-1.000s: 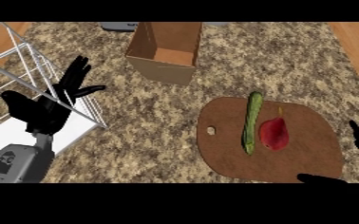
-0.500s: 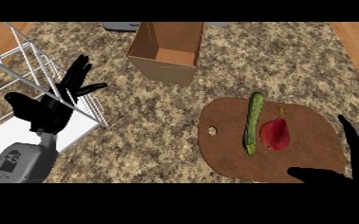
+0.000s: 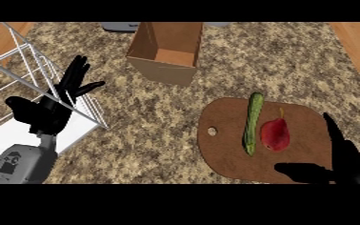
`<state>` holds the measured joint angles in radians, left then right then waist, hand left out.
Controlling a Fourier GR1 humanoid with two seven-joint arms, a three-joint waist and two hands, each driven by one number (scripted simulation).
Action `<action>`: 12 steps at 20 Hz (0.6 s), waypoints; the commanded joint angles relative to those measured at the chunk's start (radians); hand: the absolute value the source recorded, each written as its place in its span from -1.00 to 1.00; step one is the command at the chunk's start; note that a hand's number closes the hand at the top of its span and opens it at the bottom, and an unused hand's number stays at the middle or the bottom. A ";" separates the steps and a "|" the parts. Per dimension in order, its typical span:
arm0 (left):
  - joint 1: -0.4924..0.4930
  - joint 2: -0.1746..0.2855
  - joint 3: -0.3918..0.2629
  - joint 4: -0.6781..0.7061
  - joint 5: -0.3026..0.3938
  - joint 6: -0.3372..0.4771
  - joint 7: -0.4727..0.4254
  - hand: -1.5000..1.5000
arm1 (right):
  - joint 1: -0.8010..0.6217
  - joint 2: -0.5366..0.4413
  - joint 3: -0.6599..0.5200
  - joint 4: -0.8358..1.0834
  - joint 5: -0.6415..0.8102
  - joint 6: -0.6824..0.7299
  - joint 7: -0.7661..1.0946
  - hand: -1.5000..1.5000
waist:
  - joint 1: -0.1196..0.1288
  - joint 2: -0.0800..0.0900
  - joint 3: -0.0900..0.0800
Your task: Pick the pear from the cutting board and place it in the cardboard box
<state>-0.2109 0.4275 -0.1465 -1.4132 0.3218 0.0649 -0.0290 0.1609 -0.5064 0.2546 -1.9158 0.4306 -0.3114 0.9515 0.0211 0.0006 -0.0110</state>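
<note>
One speckled stone counter (image 3: 141,119) bears cutting board (image 3: 225,153) and cardboard box (image 3: 163,71).

My left hand (image 3: 48,113) rests at the left side of the view, raised. Its fingers (image 3: 74,76) are straight and fanned apart, pointing away from me and leaning a little to the right, with nothing in its grasp. Below it the grey left forearm (image 3: 25,164) comes in from the lower left corner. My right hand (image 3: 345,164) sits at the lower right edge, only partly in view. Its fingers (image 3: 332,128) are straight and point up the view, and the thumb (image 3: 302,170) is stretched out to the left, well apart from them. It is likewise holding nothing.
</note>
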 commanded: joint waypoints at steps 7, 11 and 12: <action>0.126 0.026 -0.049 0.004 -0.195 0.164 0.022 0.00 | -0.064 0.096 0.063 0.067 0.103 -0.014 0.072 -1.00 | 0.009 -0.002 0.012; 0.142 0.028 -0.030 0.037 -0.199 0.149 -0.015 0.00 | -0.055 0.070 0.016 0.026 0.069 0.018 0.054 -1.00 | -0.011 -0.002 0.011; 0.138 0.025 -0.039 -0.007 -0.204 0.169 0.029 0.00 | -0.078 0.094 0.042 0.048 0.111 0.010 0.082 -1.00 | 0.000 -0.004 0.012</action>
<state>-0.1948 0.4416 -0.1481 -1.4149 0.2435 0.0969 -0.0557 0.1044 -0.4283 0.2895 -1.8693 0.5176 -0.3083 0.9864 0.0077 -0.0024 -0.0050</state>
